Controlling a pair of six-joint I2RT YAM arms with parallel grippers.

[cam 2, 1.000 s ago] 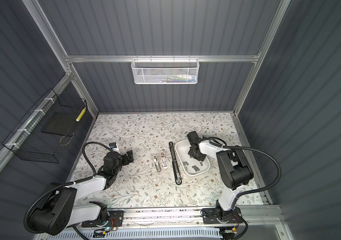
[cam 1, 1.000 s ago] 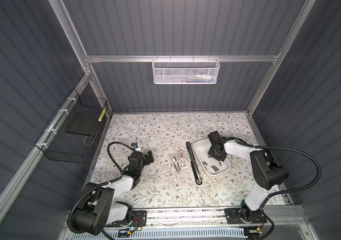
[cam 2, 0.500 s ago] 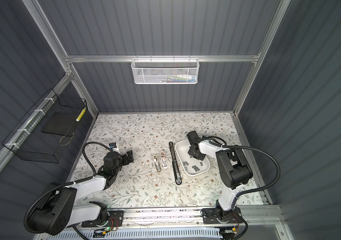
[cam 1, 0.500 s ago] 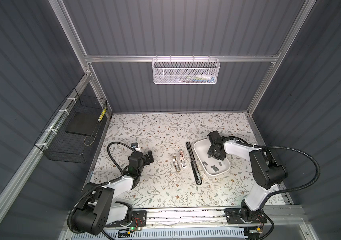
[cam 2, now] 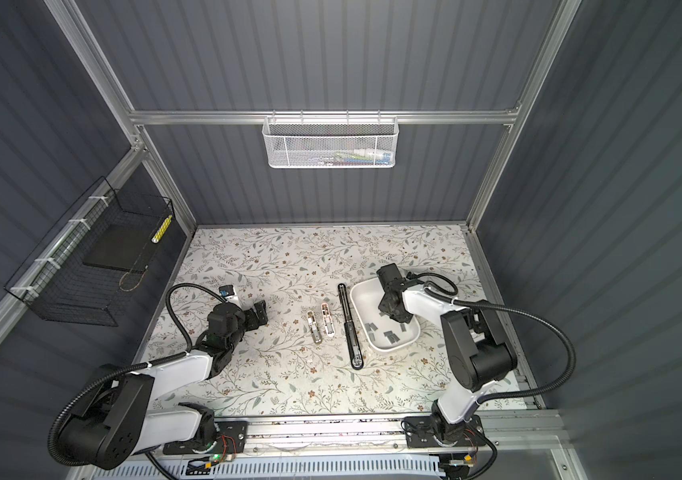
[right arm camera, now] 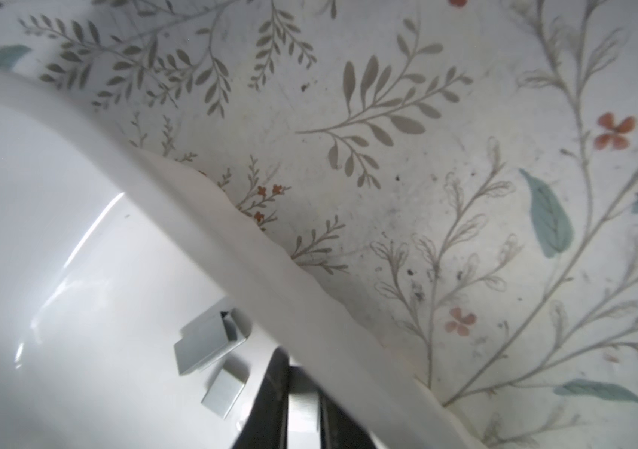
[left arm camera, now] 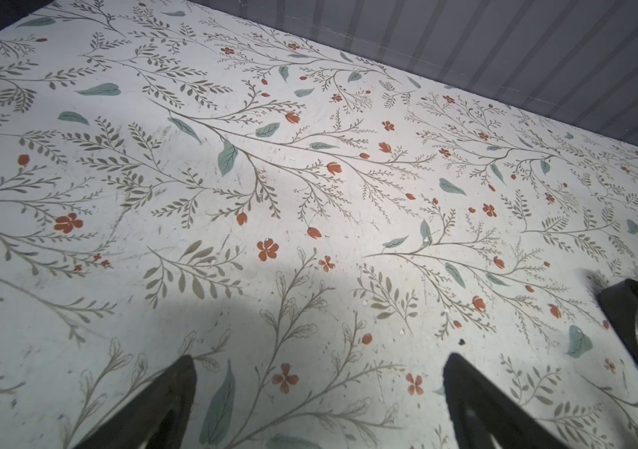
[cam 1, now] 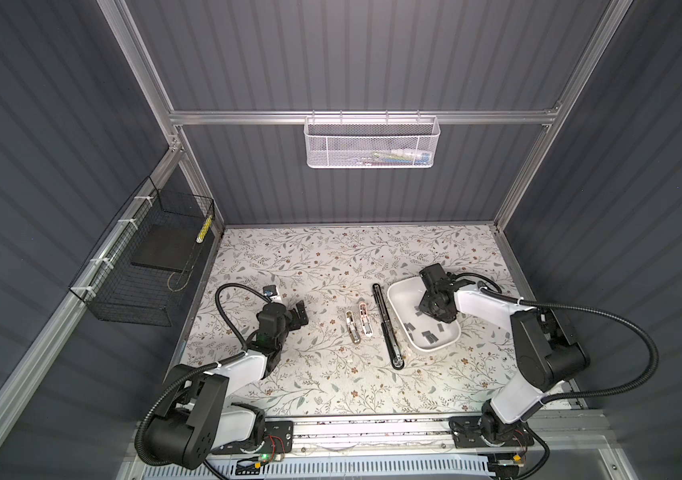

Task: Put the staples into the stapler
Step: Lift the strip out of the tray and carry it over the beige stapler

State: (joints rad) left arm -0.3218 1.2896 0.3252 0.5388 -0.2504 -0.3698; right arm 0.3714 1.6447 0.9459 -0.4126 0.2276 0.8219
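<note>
The black stapler lies opened out flat and long on the floral table, just left of a white tray. Several grey staples lie loose in the tray. My right gripper reaches down into the tray near its right rim. In the right wrist view this gripper is shut on one grey strip of staples, and two more strips lie beside it. My left gripper hangs open above the table at the left, holding nothing.
Two small silver-and-white pieces lie side by side just left of the stapler. A black wire basket hangs on the left wall and a white mesh basket on the back wall. The tray rim stands close to my right fingers.
My right gripper's jaws have closed on a staple strip in the tray. My right arm has shifted slightly to the right, and the left gripper stays open.
</note>
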